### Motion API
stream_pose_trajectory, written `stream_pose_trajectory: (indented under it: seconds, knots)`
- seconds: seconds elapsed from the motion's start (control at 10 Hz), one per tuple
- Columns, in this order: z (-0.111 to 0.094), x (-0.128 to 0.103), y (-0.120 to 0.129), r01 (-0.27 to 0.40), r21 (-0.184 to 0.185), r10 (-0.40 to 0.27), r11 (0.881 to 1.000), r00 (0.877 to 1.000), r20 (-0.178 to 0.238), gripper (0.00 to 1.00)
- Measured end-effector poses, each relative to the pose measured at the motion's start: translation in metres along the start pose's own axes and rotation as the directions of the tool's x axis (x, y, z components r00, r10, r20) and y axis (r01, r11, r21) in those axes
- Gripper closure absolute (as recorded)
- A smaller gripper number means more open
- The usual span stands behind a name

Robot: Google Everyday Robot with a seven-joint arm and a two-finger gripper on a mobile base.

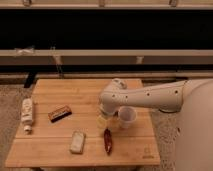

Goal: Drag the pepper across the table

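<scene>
The pepper lies near the front edge of the table, untouched. It looks light, smooth and slightly soft, likely to roll or slip, so its thicker middle seems the best hold. The gripper hovers just beyond its far end, beside a cup; whether it is clenched or released I cannot tell

On the light plank-patterned desk, the white arm's pale hand sits just behind the dark red pepper, with a brown bar and white cup near it.
</scene>
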Motion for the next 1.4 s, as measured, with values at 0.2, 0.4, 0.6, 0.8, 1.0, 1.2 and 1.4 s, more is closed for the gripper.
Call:
stream_pose_trajectory:
  seconds: [0.2, 0.4, 0.6, 0.8, 1.0, 1.2, 1.4]
  knots:
    - [0.008, -0.004, 0.003, -0.036, 0.006, 0.036, 0.999, 0.999, 0.010, 0.20]
    - [0.015, -0.013, 0.004, -0.080, 0.001, 0.080, 0.997, 0.997, 0.007, 0.20]
    - [0.015, -0.031, 0.005, -0.121, -0.019, 0.120, 0.993, 0.993, -0.022, 0.20]
    - [0.012, -0.040, 0.002, -0.141, -0.043, 0.138, 0.989, 0.989, -0.059, 0.20]
    - [0.012, -0.046, -0.004, -0.148, -0.054, 0.144, 0.988, 0.987, -0.077, 0.20]
    - [0.010, -0.047, -0.009, -0.145, -0.063, 0.138, 0.987, 0.985, -0.107, 0.20]
    - [-0.008, -0.044, -0.009, -0.137, -0.082, 0.123, 0.987, 0.981, -0.152, 0.20]
